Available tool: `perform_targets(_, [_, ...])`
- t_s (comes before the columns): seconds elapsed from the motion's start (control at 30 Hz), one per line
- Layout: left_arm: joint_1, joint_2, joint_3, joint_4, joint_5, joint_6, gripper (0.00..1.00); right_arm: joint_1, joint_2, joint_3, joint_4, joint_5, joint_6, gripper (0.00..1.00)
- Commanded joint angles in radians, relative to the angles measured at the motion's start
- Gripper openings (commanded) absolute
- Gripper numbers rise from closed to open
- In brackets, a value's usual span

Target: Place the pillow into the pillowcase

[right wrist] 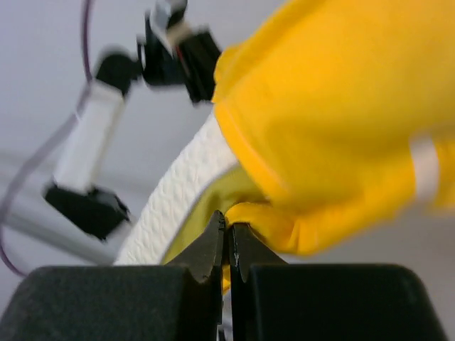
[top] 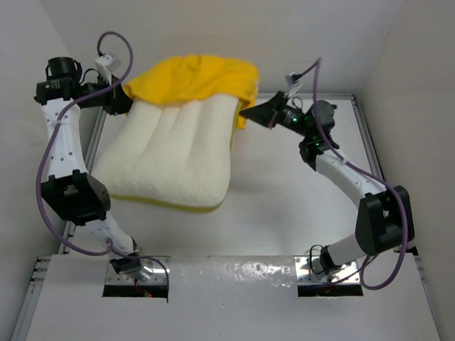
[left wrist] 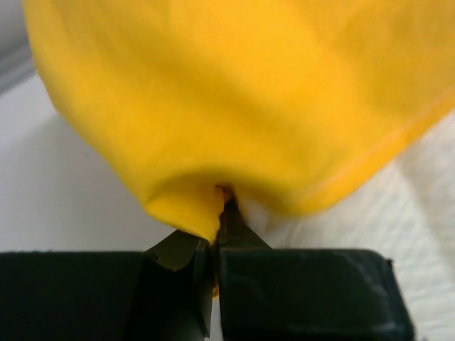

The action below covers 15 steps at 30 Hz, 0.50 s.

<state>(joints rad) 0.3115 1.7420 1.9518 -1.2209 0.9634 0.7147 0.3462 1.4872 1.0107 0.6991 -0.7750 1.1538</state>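
I am judging the biggest risk to be slippage. Each of my end effectors is pinching only a thin fold of the pillowcase at its open hem, and if the pillow drags or hangs on that fabric, a fold could be pulling free. A second risk is that the pillowcase is covering only the pillow's far end, so tugging from here could be swinging the whole pillow in the air instead of sliding the case along it. I also cannot tell whether my right pinch is catching the pillow's edge trim along with the fabric, which would be locking the two together. My left end effector is clenched on a yellow fold at the pillow's far-left corner, with that arm rising beside the pillow's left edge and bending inward at the wrist. My right end effector is clenched on the hem at the pillow's far-right corner, with that arm reaching in from the pillow's right side, fingers pointing toward it.
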Motion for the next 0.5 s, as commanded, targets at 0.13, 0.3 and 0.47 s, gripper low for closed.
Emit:
perform_targets(0.13, [0.006, 0.090, 0.006, 0.066, 0.041, -0.425, 0.00, -0.131, 0.039, -0.084, 0.277, 0.134, 0.365, 0.00])
perform_targets(0.3, [0.038, 0.044, 0.039, 0.252, 0.254, -0.657, 0.00, -0.124, 0.009, -0.003, 0.286, 0.158, 0.460, 0.00])
perform_targets(0.47, [0.032, -0.119, -0.140, 1.669, 0.557, -1.927, 0.00, -0.125, -0.073, 0.213, 0.168, 0.171, 0.547, 0.00])
